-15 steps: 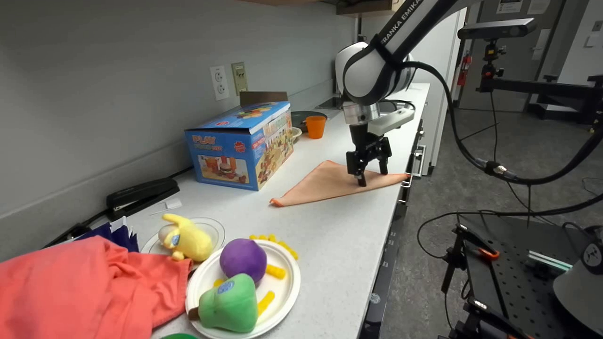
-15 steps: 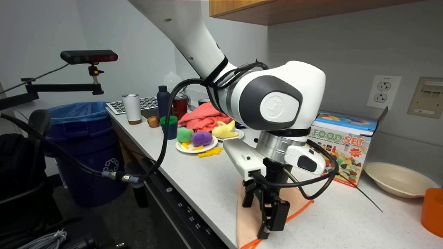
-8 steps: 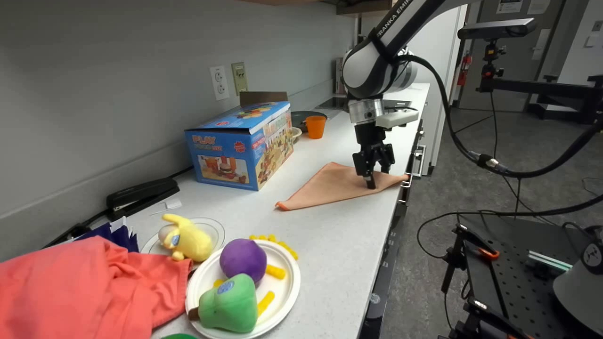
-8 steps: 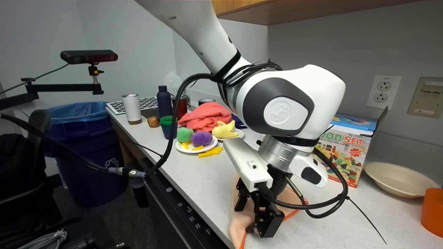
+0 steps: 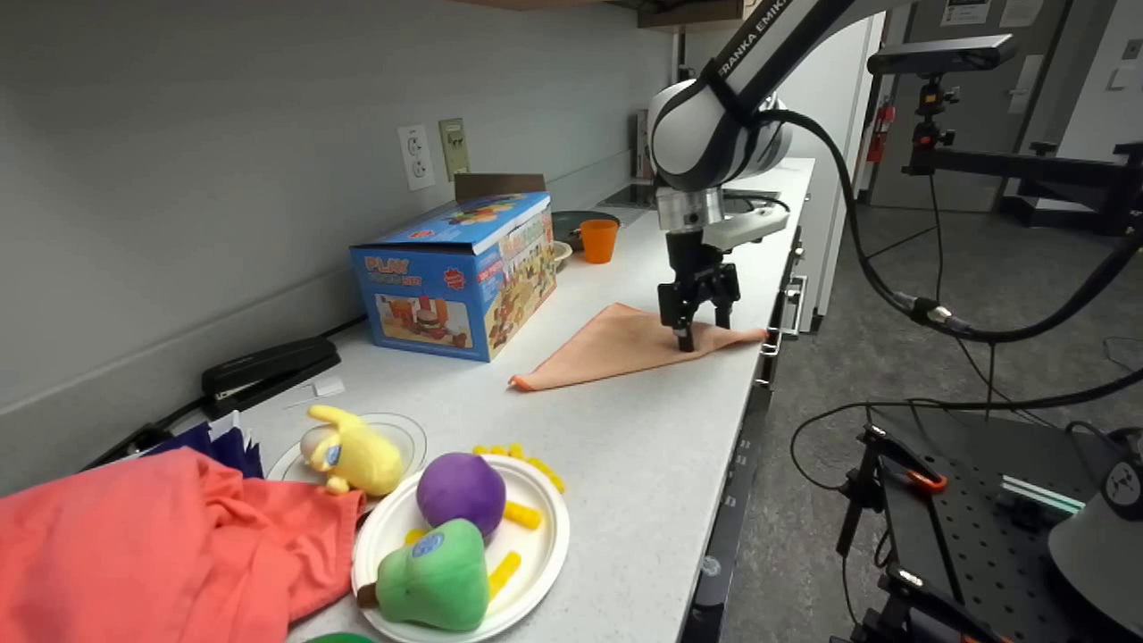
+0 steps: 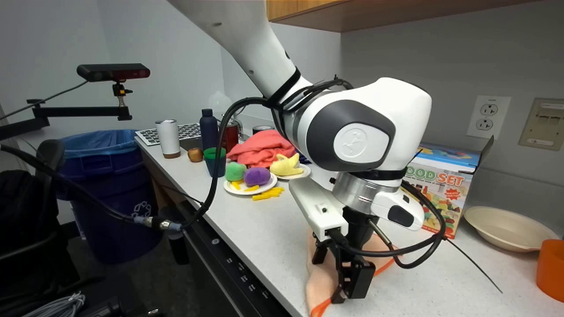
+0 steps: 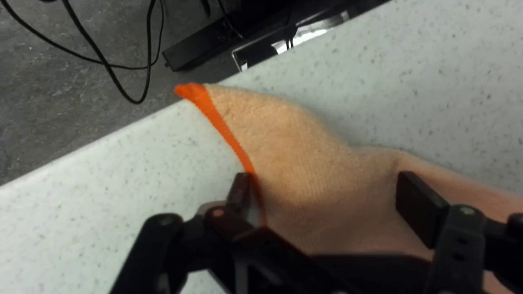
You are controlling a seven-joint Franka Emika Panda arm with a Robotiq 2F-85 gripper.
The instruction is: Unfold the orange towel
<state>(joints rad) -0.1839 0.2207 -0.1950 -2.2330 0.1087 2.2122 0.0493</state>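
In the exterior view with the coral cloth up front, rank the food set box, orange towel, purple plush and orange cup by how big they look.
Largest to smallest:
food set box
orange towel, partly behind the gripper
purple plush, though closest
orange cup

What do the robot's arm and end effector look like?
The arm is white with dark grey covers, black straps, a silver collar, FRANKA EMIKA lettering and a thick black cable. The end effector is black, with two jointed fingers below a white box.
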